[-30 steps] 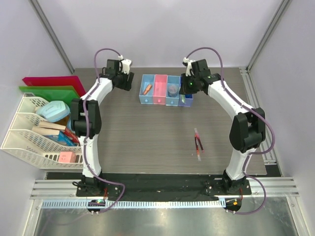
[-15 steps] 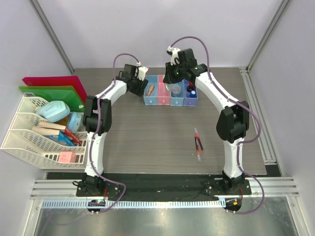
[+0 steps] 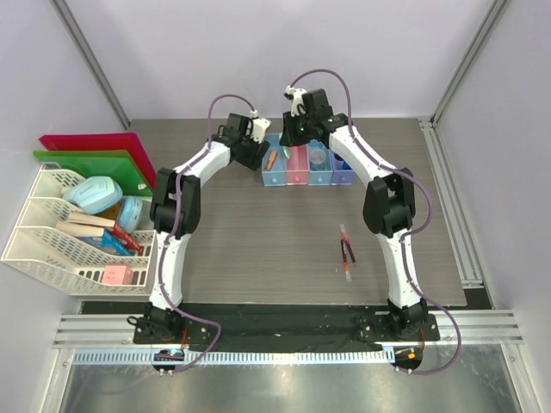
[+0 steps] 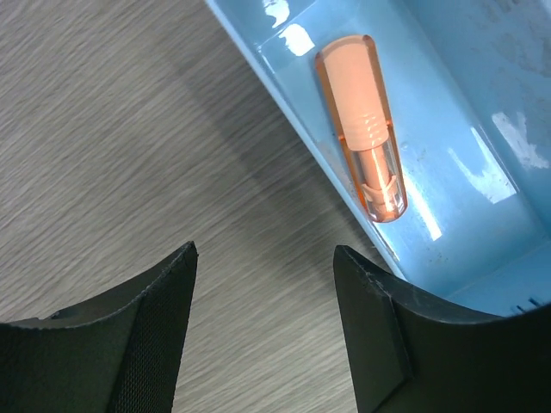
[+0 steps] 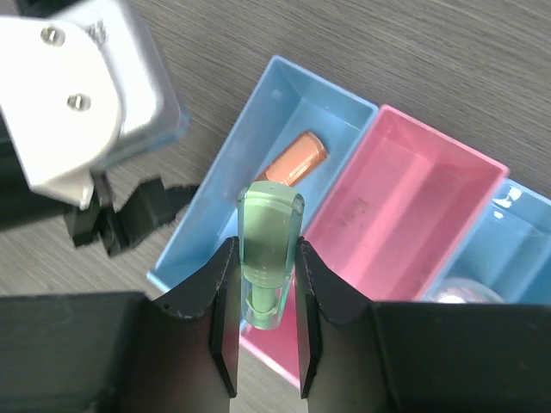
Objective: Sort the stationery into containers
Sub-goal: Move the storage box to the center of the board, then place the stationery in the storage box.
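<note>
Right claw (image 5: 267, 262) is clamped on the green marker (image 5: 269, 219), held about over the wall shared by the end light blue box (image 5: 288, 107), where the orange marker (image 4: 362, 120) lies, and the pink box (image 5: 413, 185). In my judgement it should be centred over one compartment and lowered before release, or it may catch that wall. Left claw (image 4: 263, 258), jaws apart and empty, sits just beside the blue box's outer wall, crowding that side; red-and-black pens (image 3: 346, 249) lie unsorted on the worktop (image 3: 258, 232).

I see a translucent green marker (image 5: 269, 249), an orange marker (image 4: 362, 129) in the light blue box (image 5: 284, 112) beside the pink box (image 5: 405, 189), and a grey wood-grain pattern on the table (image 4: 112, 129).
</note>
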You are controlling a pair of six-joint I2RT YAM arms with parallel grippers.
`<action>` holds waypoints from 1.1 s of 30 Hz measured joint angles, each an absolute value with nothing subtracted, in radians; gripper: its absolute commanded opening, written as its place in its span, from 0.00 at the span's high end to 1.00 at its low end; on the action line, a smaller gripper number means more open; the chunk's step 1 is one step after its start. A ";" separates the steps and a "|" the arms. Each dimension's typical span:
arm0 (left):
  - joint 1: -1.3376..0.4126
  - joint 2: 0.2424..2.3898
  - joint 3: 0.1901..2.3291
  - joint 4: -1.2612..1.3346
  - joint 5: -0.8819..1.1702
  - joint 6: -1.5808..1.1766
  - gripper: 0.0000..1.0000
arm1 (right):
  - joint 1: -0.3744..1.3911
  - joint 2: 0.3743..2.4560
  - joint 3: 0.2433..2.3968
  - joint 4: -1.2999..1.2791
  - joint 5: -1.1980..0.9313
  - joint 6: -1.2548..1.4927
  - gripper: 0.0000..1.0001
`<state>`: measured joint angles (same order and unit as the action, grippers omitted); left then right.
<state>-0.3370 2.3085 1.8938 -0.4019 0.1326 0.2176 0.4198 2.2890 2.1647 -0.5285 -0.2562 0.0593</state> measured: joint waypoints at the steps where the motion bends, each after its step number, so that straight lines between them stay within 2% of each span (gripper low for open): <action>1: -0.345 2.308 1.894 -0.402 0.133 0.218 0.35 | 0.420 2.299 2.167 -0.522 -0.258 0.060 0.99; 9: -0.377 2.300 1.867 -0.389 0.131 0.210 0.34 | 0.420 2.332 2.168 -0.491 -0.274 0.077 0.99; 21: -0.288 2.103 1.551 -0.344 0.120 0.138 0.34 | 0.429 2.441 2.231 -0.453 -0.278 0.090 0.98; 24: -0.257 2.039 1.517 -0.329 0.124 0.131 0.34 | 0.435 2.466 2.231 -0.453 -0.278 0.090 0.89; 27: -0.230 1.971 1.490 -0.313 0.127 0.130 0.33 | 0.440 2.473 2.231 -0.453 -0.279 0.091 0.74; 28: -0.226 1.957 1.484 -0.307 0.129 0.130 0.33 | 0.442 2.473 2.231 -0.451 -0.279 0.091 0.65; 33: -0.228 1.899 1.451 -0.292 0.154 0.130 0.33 | 0.446 2.471 2.214 -0.430 -0.284 0.088 0.46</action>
